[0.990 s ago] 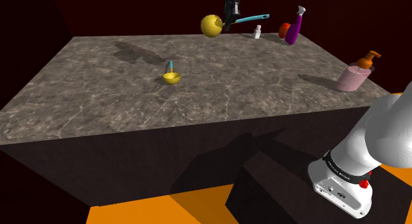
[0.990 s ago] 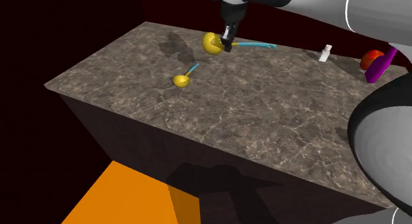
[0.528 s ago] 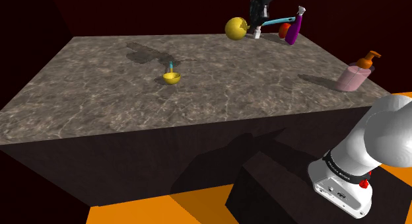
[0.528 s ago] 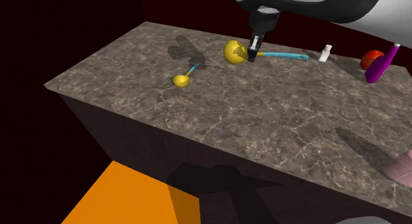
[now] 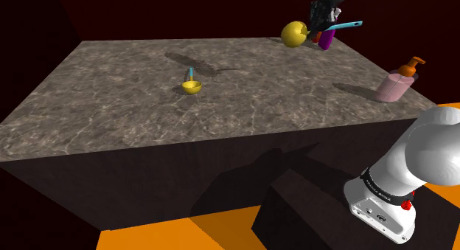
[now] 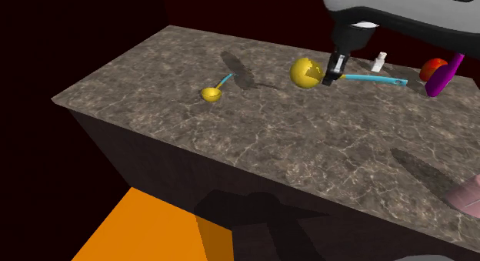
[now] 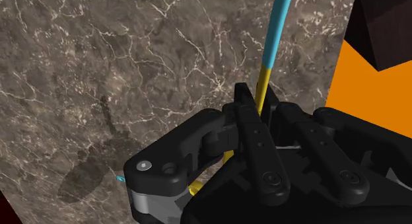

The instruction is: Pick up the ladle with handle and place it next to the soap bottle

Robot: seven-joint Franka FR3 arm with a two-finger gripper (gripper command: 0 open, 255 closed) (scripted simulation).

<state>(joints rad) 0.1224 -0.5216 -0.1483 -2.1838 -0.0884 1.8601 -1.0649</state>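
Leftmost in both exterior views, a small ladle (image 5: 191,86) with a yellow bowl and a teal handle lies on the marbled grey-brown table (image 5: 110,116). A dark shadow falls on the stone just beyond it.

Further right, the ladle (image 5: 295,33) hangs roughly level over the far part of the table, well apart from that shadow. Its big yellow bowl is on the left and its long teal handle points right. The black fingers (image 5: 318,23) are closed on it just right of the bowl, at the handle's root. In the wrist view the fingers (image 7: 242,104) clasp the yellow stretch of the handle between them. The teal stretch runs on past the tips above the stone.

In the second exterior view the white arm (image 6: 400,9) carries dark letters reading "EMIKA", cut off by the upper edge. Right of the ladle's bowl stand a small white bottle (image 6: 378,62), a red thing (image 6: 433,67) and a tilted purple bottle (image 6: 441,81), all at the table's far side.

The soap bottle (image 5: 396,85), pink with an orange pump, stands upright near the table's edge on the shoulder view's right. It is well apart from the ladle and nearer the camera. At the lower right of that view, a dark band on the arm's white base bears pale writing too small to read.
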